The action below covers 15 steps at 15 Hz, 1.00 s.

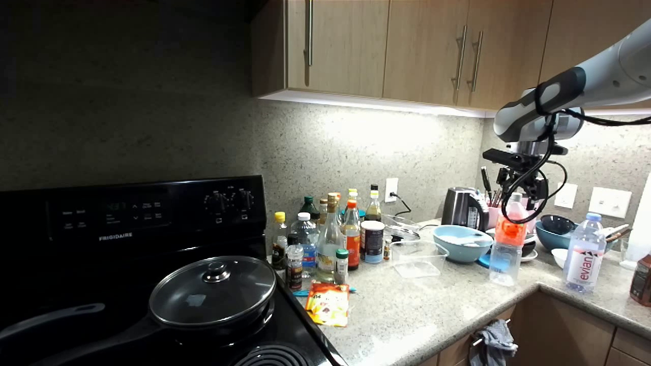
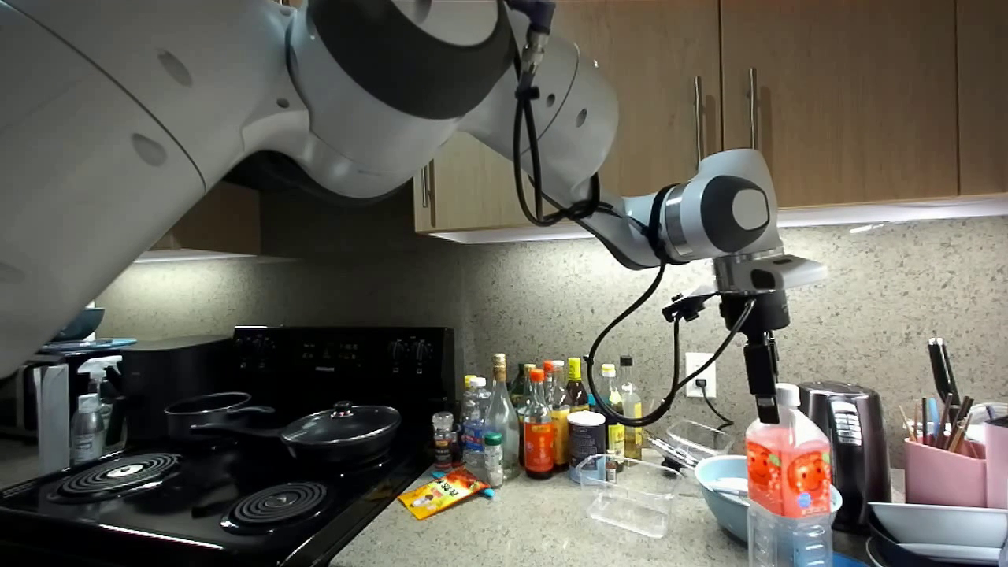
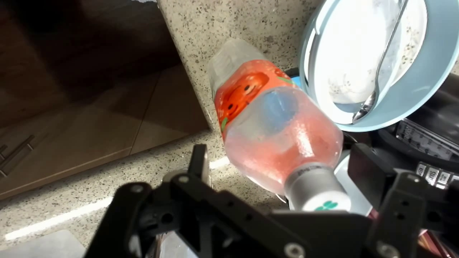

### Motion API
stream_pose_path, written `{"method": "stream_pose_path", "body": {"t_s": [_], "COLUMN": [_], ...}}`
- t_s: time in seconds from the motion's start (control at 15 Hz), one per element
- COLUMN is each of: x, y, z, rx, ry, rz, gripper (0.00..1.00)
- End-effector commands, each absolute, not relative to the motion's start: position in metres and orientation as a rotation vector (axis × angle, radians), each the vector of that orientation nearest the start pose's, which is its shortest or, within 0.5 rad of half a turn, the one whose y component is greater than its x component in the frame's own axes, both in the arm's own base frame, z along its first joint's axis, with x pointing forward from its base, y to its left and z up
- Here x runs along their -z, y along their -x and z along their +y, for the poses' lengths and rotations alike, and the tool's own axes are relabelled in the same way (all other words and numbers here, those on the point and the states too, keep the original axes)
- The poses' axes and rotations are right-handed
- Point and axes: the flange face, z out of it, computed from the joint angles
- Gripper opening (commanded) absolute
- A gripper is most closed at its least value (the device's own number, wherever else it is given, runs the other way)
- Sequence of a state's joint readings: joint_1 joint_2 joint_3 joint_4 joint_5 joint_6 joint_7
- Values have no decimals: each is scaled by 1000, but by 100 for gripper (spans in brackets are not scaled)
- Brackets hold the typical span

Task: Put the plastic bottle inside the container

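Note:
The plastic bottle [image 1: 508,239], see-through with an orange-red label and a pinkish upper part, stands upright on the counter in both exterior views. My gripper [image 3: 283,166] is around its top from above, jaws wide apart. In the wrist view the grey-white cap [image 3: 315,186] lies between the two fingers, with a gap on either side. The gripper's visible fingertip [image 2: 768,409] is level with the cap in an exterior view. A clear, shallow rectangular container [image 1: 418,260] rests on the counter, beyond the light blue bowl from the bottle. Nothing shows inside the container.
The light blue bowl [image 1: 463,243] holding dishes and a spoon is close beside the bottle. An evian bottle [image 1: 585,254] stands near the counter's corner. A kettle [image 2: 846,441] and pink utensil holder [image 2: 945,472] are behind. Several sauce bottles [image 2: 539,433] crowd the wall near the stove.

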<state>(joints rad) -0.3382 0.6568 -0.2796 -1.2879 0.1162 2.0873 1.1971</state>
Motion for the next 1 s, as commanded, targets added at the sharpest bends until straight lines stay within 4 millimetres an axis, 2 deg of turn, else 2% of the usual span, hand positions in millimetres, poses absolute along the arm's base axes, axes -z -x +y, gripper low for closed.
{"method": "stream_pose_path", "body": {"t_s": [0.0, 0.07, 0.2, 0.67, 0.73, 0.8, 0.93], "x": [-391, -391, -391, -392, -392, -390, -390], "y": [-640, -640, -640, -642, -643, -642, -642], "z": [-391, -391, -391, -386, -386, -384, -384], "rx": [270, 269, 258, 266, 266, 280, 280], "ry": [1930, 1925, 1935, 1965, 1951, 1957, 1957], "rz": [2459, 2459, 2447, 2421, 2440, 2445, 2446], "gripper": [100, 100, 74, 27, 70, 42, 48]}}
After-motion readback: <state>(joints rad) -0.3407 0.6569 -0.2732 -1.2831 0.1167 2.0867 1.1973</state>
